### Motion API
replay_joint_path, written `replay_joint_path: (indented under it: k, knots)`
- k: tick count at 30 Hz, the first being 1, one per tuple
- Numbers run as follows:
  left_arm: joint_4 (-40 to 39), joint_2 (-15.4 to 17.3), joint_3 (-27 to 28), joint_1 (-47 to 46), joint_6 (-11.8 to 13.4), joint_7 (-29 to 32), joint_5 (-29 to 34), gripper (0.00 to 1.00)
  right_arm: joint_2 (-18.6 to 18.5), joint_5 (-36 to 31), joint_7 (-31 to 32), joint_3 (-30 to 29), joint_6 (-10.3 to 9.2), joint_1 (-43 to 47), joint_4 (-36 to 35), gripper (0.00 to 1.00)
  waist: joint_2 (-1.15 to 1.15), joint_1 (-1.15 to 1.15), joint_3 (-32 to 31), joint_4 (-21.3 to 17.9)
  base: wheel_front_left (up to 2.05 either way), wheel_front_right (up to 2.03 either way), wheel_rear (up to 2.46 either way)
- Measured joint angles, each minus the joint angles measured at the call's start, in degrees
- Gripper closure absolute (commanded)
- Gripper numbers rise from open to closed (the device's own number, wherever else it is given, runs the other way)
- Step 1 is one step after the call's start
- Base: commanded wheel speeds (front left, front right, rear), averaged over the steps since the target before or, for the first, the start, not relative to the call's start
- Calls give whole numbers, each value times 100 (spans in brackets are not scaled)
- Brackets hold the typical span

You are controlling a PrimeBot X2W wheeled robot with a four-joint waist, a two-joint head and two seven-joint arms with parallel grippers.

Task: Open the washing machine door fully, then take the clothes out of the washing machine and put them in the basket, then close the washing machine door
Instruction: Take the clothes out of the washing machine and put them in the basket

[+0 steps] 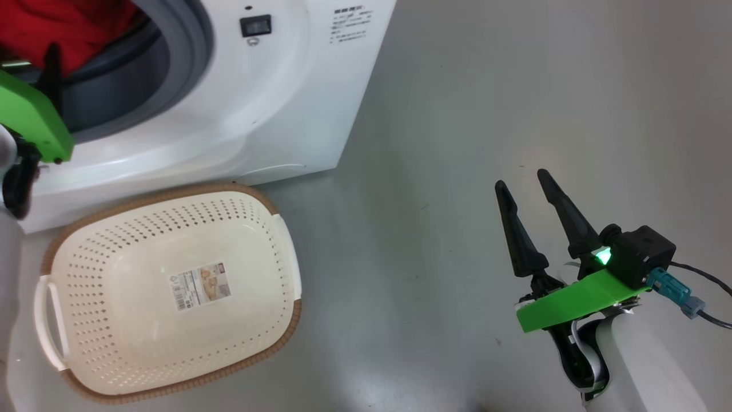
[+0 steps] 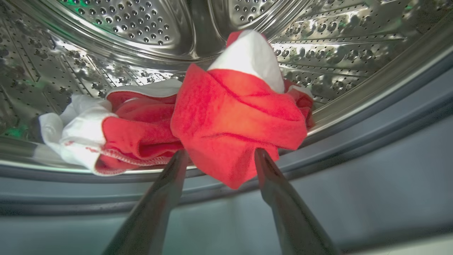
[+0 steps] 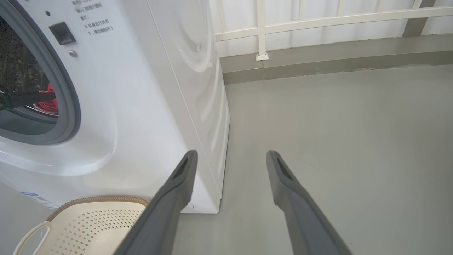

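Left claw (image 2: 221,153) stands wide open astride a red fold of the clothes (image 2: 230,117); right claw (image 1: 521,178) open and empty.

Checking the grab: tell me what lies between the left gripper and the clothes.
Nothing. In the left wrist view the left gripper stands open, its fingertips flanking a hanging red fold of the clothes, above the grey gasket.
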Motion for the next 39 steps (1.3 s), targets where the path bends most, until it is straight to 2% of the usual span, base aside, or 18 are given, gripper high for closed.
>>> replay_joint_path:
  k: [7,20,21,22,23,24,25,33,39]
  knots:
    - [264,135,-194,-210,0,-31,-279,0,1,75,0,34,1,0,-35,0,0,0,132,-115,0,0,0]
    - [255,293,-738,-365,0,-219,-865,0,2,144,0,143,1,-65,-65,0,0,0,308,-230,0,0,0]
    - [258,309,-780,-371,0,-234,-904,11,2,144,0,145,1,-90,-70,0,0,0,317,-238,0,0,0]
    - [264,325,-827,-382,0,-253,-923,44,2,144,0,146,1,-96,-79,0,0,0,323,-248,0,0,0]
    - [275,338,-873,-401,-1,-279,-953,65,2,145,0,148,1,-96,-79,0,0,0,327,-257,0,0,0]
    - [272,349,-921,-419,0,-303,-976,96,2,145,0,148,0,-96,-80,0,0,0,328,-267,0,0,0]
    - [267,354,-958,-430,0,-346,-1007,100,2,145,0,147,0,-96,-81,0,0,0,328,-274,0,0,0]
    - [272,375,-1251,-429,-1,-630,-1311,100,1,153,0,129,0,-96,-85,0,0,0,289,-239,0,0,0]
    - [246,394,-1445,-416,-1,-1061,-1463,100,1,148,0,77,1,-96,-80,0,0,0,225,-135,0,0,0]
